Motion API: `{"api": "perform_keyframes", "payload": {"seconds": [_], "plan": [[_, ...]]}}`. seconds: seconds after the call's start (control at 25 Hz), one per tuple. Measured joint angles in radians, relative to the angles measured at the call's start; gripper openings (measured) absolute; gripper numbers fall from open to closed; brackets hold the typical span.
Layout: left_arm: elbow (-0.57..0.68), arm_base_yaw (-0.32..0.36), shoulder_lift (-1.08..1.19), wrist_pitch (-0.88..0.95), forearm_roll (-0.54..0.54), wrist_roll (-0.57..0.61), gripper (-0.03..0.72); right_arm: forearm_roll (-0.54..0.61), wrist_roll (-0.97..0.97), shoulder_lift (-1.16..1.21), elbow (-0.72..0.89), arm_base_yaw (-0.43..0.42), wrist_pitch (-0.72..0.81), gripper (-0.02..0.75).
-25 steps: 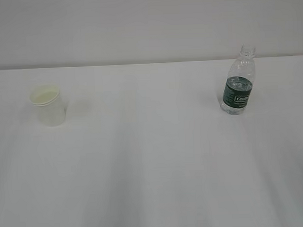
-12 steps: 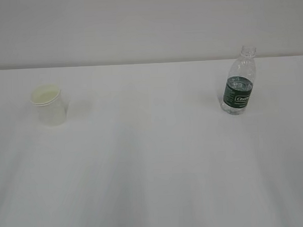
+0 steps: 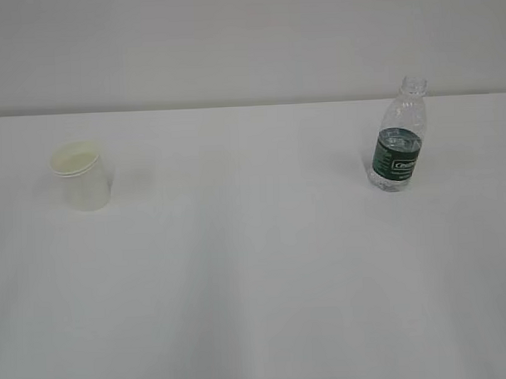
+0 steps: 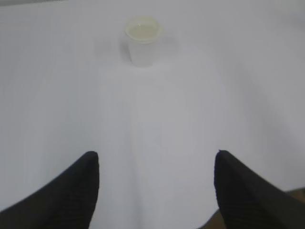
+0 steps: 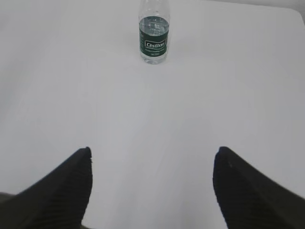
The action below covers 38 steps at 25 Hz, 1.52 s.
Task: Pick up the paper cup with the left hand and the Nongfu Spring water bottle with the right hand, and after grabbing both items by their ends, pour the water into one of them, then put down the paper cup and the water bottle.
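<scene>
White and unmarked, the surface (image 3: 256,264) carries two things only, seen from a slanted exterior view and from both wrists. The left hand (image 4: 155,188) has its two black fingers (image 4: 71,191) spread wide apart, holding and touching nothing; bare surface shows between them. The right hand (image 5: 151,188) likewise stands wide apart and empty, its dark fingers (image 5: 248,191) framing bare surface. Neither hand appears in the exterior view.

The paper cup (image 3: 81,175), cream-tinted with a rolled rim, stands upright toward the left edge of the surface, well ahead of the left hand and roughly in line with the gap between its fingers. The water bottle (image 3: 398,136), clear, ribbed and uncapped, stands upright toward the right edge, nearer the far edge than the near one, well ahead of the right hand. The water (image 5: 153,24) reaches about the top of the label band.

Cup and bottle stand well apart, with open surface between them and across the whole near half. A corner of the surface shows at the lower right of the left wrist view.

The bottle's dark green band bears white lettering that reads C'estbon.
</scene>
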Motion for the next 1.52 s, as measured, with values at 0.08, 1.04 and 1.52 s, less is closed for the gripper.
{"api": "perform_keyframes", "payload": {"seconds": [0.08,1.04,1.52], "plan": [[0.0,0.0,-0.029,0.069,0.001,0.0,0.539,0.012,0.0,-0.04,0.0,0.0,0.047,0.589],[0.068,-0.002,-0.147,0.209,0.005,0.0,0.503,0.039,0.0,-0.222,0.067,0.0,0.227,0.588],[0.079,-0.002,-0.175,0.182,0.005,0.0,0.484,0.039,0.0,-0.226,0.093,0.0,0.186,0.588]]}}
